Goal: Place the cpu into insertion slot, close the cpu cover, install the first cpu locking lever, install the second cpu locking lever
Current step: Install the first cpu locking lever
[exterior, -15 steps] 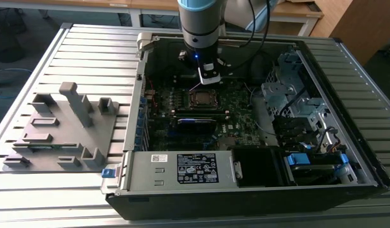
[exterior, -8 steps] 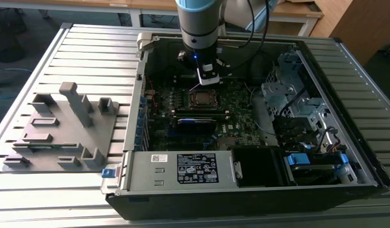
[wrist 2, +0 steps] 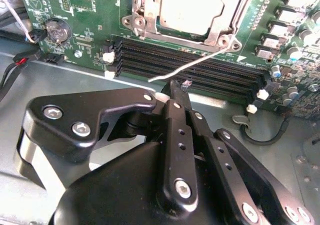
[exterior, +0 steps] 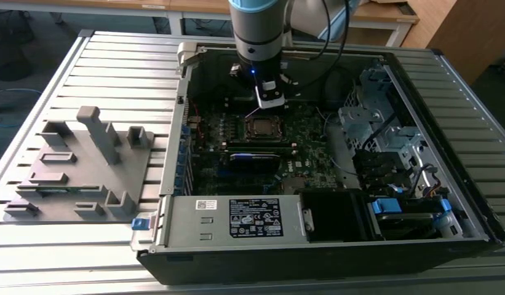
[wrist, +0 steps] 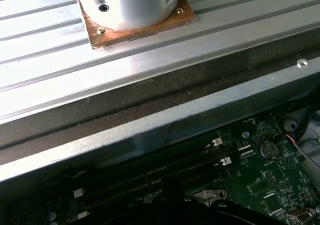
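Observation:
The cpu (wrist 2: 185,5) lies in the insertion slot (exterior: 262,127) on the green motherboard, its dull silver top showing through the cut-out of the cpu cover (wrist 2: 220,29), which lies flat over it. One thin silver locking lever (wrist 2: 202,61) sticks out from the socket corner across the memory slots. My gripper (wrist 2: 172,86) is shut, with its black tips right at the lever's free end; they do not pinch it. In the exterior view the gripper (exterior: 270,101) hangs just behind the socket inside the open case.
Long black memory slots (wrist 2: 145,55) run beside the socket, and a coin battery (wrist 2: 56,31) and cables (wrist 2: 15,67) lie nearby. The case holds a power supply (exterior: 235,218) and a drive cage (exterior: 384,123). A grey fixture (exterior: 80,166) stands on the slatted table.

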